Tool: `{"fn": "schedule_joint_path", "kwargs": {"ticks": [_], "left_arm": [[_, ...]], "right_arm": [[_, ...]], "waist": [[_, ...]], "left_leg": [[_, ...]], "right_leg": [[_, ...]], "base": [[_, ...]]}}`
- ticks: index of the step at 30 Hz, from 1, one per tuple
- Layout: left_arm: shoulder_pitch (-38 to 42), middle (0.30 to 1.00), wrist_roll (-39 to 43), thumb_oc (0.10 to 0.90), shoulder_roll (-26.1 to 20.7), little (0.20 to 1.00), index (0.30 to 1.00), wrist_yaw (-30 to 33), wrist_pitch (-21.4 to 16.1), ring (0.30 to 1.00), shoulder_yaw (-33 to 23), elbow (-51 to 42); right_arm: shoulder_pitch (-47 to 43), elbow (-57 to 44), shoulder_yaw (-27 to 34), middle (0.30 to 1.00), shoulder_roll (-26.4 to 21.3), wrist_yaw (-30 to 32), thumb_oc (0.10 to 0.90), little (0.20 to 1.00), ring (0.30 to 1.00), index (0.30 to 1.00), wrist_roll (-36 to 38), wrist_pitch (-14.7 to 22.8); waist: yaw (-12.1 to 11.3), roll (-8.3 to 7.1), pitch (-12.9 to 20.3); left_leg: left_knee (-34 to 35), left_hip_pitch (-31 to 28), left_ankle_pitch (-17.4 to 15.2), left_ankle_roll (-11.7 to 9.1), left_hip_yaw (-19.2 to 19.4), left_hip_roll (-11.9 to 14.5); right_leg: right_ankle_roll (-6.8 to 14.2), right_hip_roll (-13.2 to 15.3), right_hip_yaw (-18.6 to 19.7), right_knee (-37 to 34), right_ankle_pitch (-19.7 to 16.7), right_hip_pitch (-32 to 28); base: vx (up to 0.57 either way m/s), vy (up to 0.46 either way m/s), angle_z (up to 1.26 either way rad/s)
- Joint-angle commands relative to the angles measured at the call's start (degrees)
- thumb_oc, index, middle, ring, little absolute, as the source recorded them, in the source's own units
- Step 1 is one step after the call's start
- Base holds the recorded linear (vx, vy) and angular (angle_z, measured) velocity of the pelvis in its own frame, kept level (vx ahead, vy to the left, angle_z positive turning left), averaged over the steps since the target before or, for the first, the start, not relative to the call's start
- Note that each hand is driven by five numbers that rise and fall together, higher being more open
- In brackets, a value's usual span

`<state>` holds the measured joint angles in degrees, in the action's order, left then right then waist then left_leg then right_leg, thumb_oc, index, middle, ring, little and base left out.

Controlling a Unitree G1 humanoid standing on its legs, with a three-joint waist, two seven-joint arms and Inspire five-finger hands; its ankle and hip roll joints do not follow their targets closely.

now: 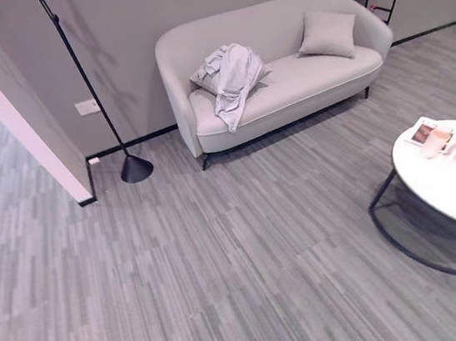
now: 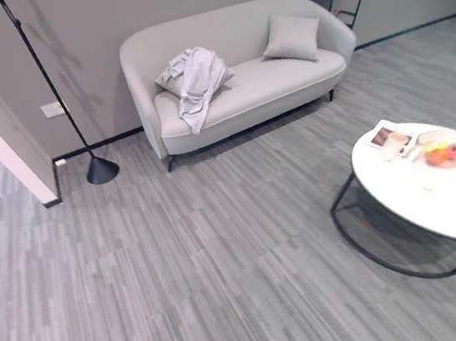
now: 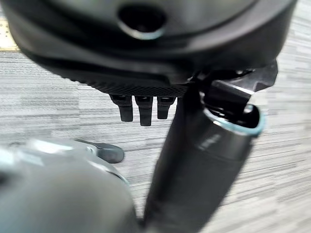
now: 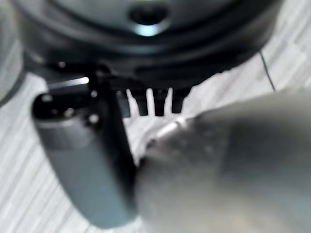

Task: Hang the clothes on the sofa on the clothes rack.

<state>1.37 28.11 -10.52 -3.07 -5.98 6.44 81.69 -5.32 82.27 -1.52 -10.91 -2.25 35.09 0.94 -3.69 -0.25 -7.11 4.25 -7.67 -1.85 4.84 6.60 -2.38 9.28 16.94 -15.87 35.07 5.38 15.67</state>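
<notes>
Grey sofa point(image 1: 300, 77) holds 1 garment point(image 1: 231, 77), 2 cushions; both robot hands point(image 3: 141, 104) point(image 4: 150, 102) relaxed, empty.

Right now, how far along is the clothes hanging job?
Nothing looks done yet. The light grey garment lies crumpled over a cushion on the sofa, draping over the seat's front edge. Nothing is in hand: the left hand and right hand hang open over the floor. Still left: approach the sofa, pick up the garment, hang it on the rack.
</notes>
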Motion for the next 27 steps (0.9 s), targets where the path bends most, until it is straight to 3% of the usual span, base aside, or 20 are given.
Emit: {"fn": "schedule_joint_path", "kwargs": {"ticks": [1, 4, 6, 7, 9, 11, 13, 14, 16, 17, 19, 20, 22, 23, 24, 26, 27], "left_arm": [[1.4, 0.9, -3.2, 0.8, 2.0, 0.9, 0.9, 0.1, -0.4, 0.9, 0.5, 2.2], [2.6, 0.9, -3.8, 0.8, 1.4, 0.9, 0.9, 0.8, -0.8, 0.9, 0.4, 2.4], [2.8, 0.9, -3.7, 0.8, 1.1, 0.9, 0.9, 1.2, -1.0, 0.9, 0.6, 2.6], [2.8, 0.9, -3.6, 0.8, 0.4, 0.9, 0.9, 1.1, -1.3, 0.9, 0.2, 2.4], [2.0, 0.9, -4.1, 0.8, -0.2, 0.9, 0.9, 1.7, -1.9, 0.9, -0.1, 2.1], [2.6, 0.9, -2.2, 0.8, -0.8, 0.9, 0.9, 2.4, -2.5, 0.9, -0.1, 1.1], [3.1, 0.9, -1.1, 0.8, -0.9, 0.9, 0.9, 2.9, -3.4, 0.9, -0.5, 0.0], [3.6, 0.9, -0.3, 0.8, -1.1, 0.9, 0.9, 3.3, -3.6, 0.9, -0.9, -1.3], [3.6, 0.9, 1.8, 0.8, -1.3, 0.9, 0.9, 4.0, -3.8, 0.9, -2.0, -3.5], [4.0, 0.9, 2.7, 0.8, -1.1, 0.9, 0.9, 3.9, -3.9, 0.9, -2.3, -4.5], [4.7, 0.9, 3.1, 0.8, -1.1, 0.9, 0.9, 3.9, -4.0, 0.9, -2.0, -5.5], [4.8, 0.9, 3.2, 0.8, -1.1, 0.9, 0.9, 3.8, -4.2, 0.9, -1.8, -5.8], [4.6, 0.9, 3.4, 0.8, -0.9, 0.9, 0.9, 3.9, -4.5, 0.9, -2.3, -5.3], [4.3, 0.9, 3.5, 0.8, -0.6, 0.9, 0.9, 4.1, -4.5, 0.9, -2.8, -4.8], [3.9, 0.9, 3.9, 0.8, -0.4, 0.9, 0.9, 4.4, -4.4, 0.9, -3.5, -4.5], [3.5, 0.9, 4.0, 0.8, 0.0, 0.9, 0.9, 4.4, -4.2, 0.9, -4.5, -3.3], [3.3, 0.9, 4.5, 0.8, 0.2, 0.9, 0.9, 4.5, -4.0, 0.9, -5.2, -2.7]], "right_arm": [[2.2, 3.7, -1.0, 0.9, 3.4, 0.3, 0.8, 0.9, 0.9, 0.9, -1.2, -1.4], [1.4, 4.1, -0.5, 0.9, 4.1, 0.8, 0.8, 0.9, 0.9, 0.9, -1.5, -1.6], [1.3, 3.8, -1.1, 0.9, 4.6, 0.7, 0.8, 0.9, 0.9, 0.9, -2.7, -1.8], [1.5, 2.4, -2.7, 0.9, 5.3, 0.5, 0.8, 0.9, 0.9, 0.9, -4.4, -1.4], [1.7, 1.2, -4.9, 0.9, 5.4, 0.1, 0.8, 0.9, 0.9, 0.9, -6.9, -1.1], [0.8, 0.2, -6.5, 0.9, 4.5, 0.6, 0.8, 0.9, 0.9, 0.9, -8.0, -0.5], [-0.3, -4.6, -11.1, 0.9, 3.4, 1.2, 0.8, 0.9, 0.9, 0.9, -12.4, 1.1], [-1.1, -7.9, -13.6, 0.9, 2.7, 1.4, 0.8, 0.9, 0.9, 0.9, -14.6, 1.6], [-1.1, -12.6, -16.3, 0.9, 1.2, 1.7, 0.8, 0.9, 0.9, 0.9, -16.3, 2.2], [-1.7, -14.3, -17.6, 0.9, 0.2, 1.4, 0.8, 0.9, 0.9, 0.9, -17.5, 1.9], [-3.2, -14.1, -19.3, 0.9, -1.2, 1.3, 0.8, 0.9, 0.9, 0.9, -19.4, 1.6], [-3.9, -13.6, -19.9, 0.9, -1.7, 1.4, 0.8, 0.9, 0.9, 0.9, -20.6, 1.4], [-4.8, -13.5, -20.0, 0.9, -2.0, 1.4, 0.8, 0.9, 0.9, 0.9, -21.5, 1.5], [-5.2, -13.5, -19.7, 0.9, -1.9, 1.7, 0.8, 0.9, 0.9, 0.9, -21.3, 1.8], [-5.8, -13.5, -19.8, 0.9, -1.7, 2.1, 0.8, 0.9, 0.9, 0.9, -21.3, 2.0], [-7.7, -13.2, -20.9, 0.9, -0.7, 2.5, 0.8, 0.9, 0.9, 0.9, -22.7, 2.3], [-8.6, -13.4, -21.9, 0.9, 0.1, 3.0, 0.8, 0.9, 0.9, 0.9, -23.7, 2.4]], "waist": [[0.1, 1.2, 0.1], [0.0, 0.85, 0.1], [0.0, 0.67, 0.6], [-0.2, -0.3, 1.7], [0.3, -1.07, 2.8], [0.9, 0.87, 3.9], [0.9, 1.98, 4.3], [0.2, 1.74, 4.2], [-1.0, 0.14, 3.6], [-2.3, -1.39, 2.5], [-4.4, -3.28, 0.9], [-5.7, -3.89, 0.3], [-6.8, -4.35, 0.1], [-7.2, -4.19, 0.6], [-8.1, -3.61, 1.3], [-10.5, -2.25, 1.9], [-12.0, -1.93, 1.7]], "left_leg": [[0.8, -1.8, -4.2, -5.6, -4.9, 3.3], [0.8, -3.2, -6.1, -8.0, -5.9, 5.8], [0.8, -5.4, -7.4, -9.6, -5.8, 8.1], [0.8, -7.3, -8.5, -11.1, -6.1, 9.8], [0.8, -8.2, -7.2, -12.8, -5.5, 13.2], [0.8, -7.6, -0.8, -14.5, -6.3, 19.7], [-4.4, -4.1, 8.1, -15.1, -7.2, 23.9], [-8.8, -1.8, 12.4, -14.8, -7.0, 25.4], [-14.8, 2.0, 16.7, -13.5, -6.5, 26.2], [-18.8, 4.8, 15.5, -11.8, -7.2, 24.5], [-23.9, 10.7, 9.8, -10.3, -10.5, 17.1], [-23.4, 13.2, 5.6, -9.7, -10.5, 13.1], [-19.7, 15.5, 0.9, -8.2, -6.6, 8.6], [-16.4, 16.6, 0.8, -7.1, -3.8, 6.7], [-12.6, 18.5, 2.7, -6.4, -2.2, 4.3], [-5.2, 21.7, 8.2, -6.3, -3.4, 0.2], [-1.9, 23.4, 10.9, -7.0, -4.8, -0.5]], "right_leg": [[1.1, 1.1, -2.2, -25.4, -11.2, -6.4], [3.5, 5.3, -1.1, -37.1, -16.9, -5.3], [4.9, 8.2, -0.7, -39.1, -20.4, -3.9], [5.5, 8.4, -2.1, -39.3, -20.8, -4.8], [5.2, 6.6, -2.2, -36.9, -19.7, -5.3], [3.5, 1.4, -0.5, -31.8, -16.4, -3.1], [0.9, -2.8, -1.8, -31.5, -13.6, -4.3], [-0.7, -4.7, -2.6, -32.4, -12.5, -6.1], [-2.4, -6.7, -4.6, -35.9, -11.6, -10.3], [-3.3, -7.3, -4.4, -37.3, -11.2, -12.1], [-3.9, -7.5, -3.6, -39.0, -9.8, -14.8], [-4.1, -7.7, -3.7, -39.5, -8.9, -16.2], [-4.0, -8.0, -4.5, -40.0, -7.7, -17.6], [-4.0, -8.6, -5.2, -40.1, -6.7, -18.3], [-4.2, -10.1, -5.0, -40.1, -5.7, -19.2], [-5.0, -13.9, -3.8, -40.1, -3.1, -21.5], [-5.7, -15.4, -2.9, -40.1, -1.6, -23.0]], "base": [[0.24, -0.278, -0.07], [0.29, -0.305, 0.1], [0.51, -0.379, 0.11], [0.67, -0.483, 0.03], [0.57, -0.428, 0.1], [0.4, -0.37, 0.22], [0.33, -0.433, -0.03], [0.29, -0.425, -0.21], [0.29, -0.438, -0.07], [0.32, -0.455, 0.09], [0.3, -0.332, 0.24], [0.3, -0.207, 0.13], [0.31, -0.124, -0.07], [0.32, -0.047, 0.24], [0.34, -0.016, 0.27], [0.37, -0.007, -0.25], [0.38, -0.003, -0.49]]}}
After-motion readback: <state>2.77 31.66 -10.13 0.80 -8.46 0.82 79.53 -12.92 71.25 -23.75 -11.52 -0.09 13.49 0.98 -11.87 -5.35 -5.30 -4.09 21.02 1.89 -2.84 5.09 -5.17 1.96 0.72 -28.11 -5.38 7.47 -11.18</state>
